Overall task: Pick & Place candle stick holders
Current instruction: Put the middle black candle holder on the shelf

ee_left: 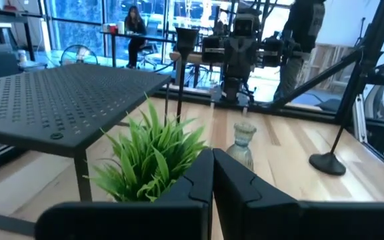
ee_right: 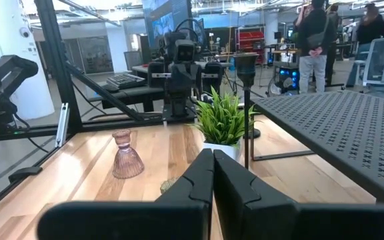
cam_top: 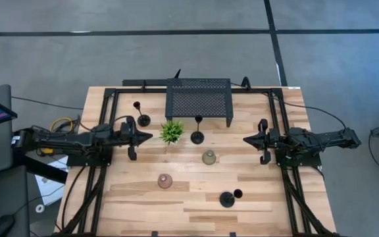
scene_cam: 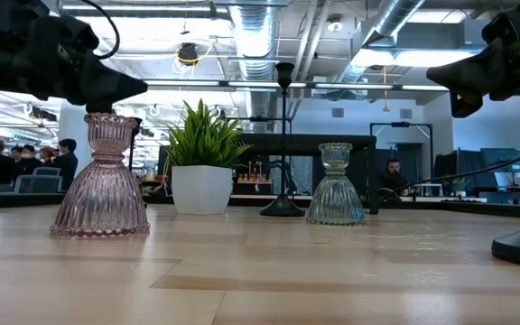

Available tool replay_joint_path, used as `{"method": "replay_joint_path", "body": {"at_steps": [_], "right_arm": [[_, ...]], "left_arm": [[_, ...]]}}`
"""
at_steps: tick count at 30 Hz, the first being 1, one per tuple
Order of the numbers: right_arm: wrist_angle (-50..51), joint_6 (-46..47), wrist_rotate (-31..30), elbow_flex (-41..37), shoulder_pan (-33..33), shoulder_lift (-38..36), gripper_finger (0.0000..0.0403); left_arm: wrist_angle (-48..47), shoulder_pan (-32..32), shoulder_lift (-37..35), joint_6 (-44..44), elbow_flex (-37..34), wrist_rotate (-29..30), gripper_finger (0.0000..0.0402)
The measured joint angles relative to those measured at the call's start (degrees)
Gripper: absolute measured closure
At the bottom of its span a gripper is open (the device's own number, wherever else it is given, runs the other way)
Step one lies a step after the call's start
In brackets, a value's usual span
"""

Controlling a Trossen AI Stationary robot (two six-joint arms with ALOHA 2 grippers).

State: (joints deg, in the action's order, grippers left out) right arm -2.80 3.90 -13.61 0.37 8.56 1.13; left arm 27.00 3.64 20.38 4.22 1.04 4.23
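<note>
Three slim black candle stick holders stand on their round bases: one at far left (cam_top: 141, 115), one mid-table (cam_top: 197, 131) beside the rack, one near the front (cam_top: 227, 197). A pinkish glass cup (cam_top: 165, 181) and a greenish glass cup (cam_top: 209, 157) stand between them, also seen low as pink (scene_cam: 99, 181) and green (scene_cam: 335, 188). My left gripper (cam_top: 149, 136) hovers shut at the left, pointing at the plant. My right gripper (cam_top: 245, 139) hovers shut at the right. Neither touches anything.
A small green potted plant (cam_top: 172, 131) stands just ahead of my left gripper. A black mesh rack (cam_top: 199, 99) stands at the far middle edge. Black frame rails (cam_top: 285, 171) run along both table sides. Bare wood lies in the near left part.
</note>
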Motion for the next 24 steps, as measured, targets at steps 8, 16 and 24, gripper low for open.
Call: {"method": "replay_joint_path", "body": {"at_steps": [8,16,24], "right_arm": [[-0.2,0.0,-2.12,0.0,0.0,0.0,0.0403],[-0.23,0.04,-2.37,0.01,0.0,-0.01,0.0403],[-0.23,0.13,-2.36,0.01,0.0,0.0,0.0403]], "left_arm": [[0.3,-0.39,14.43,-1.18,10.01,-2.1,0.0396],[1.88,-0.13,33.19,-5.83,22.21,-3.75,0.0396],[3.12,-0.11,44.7,-8.17,32.72,-8.65,0.0396]]}}
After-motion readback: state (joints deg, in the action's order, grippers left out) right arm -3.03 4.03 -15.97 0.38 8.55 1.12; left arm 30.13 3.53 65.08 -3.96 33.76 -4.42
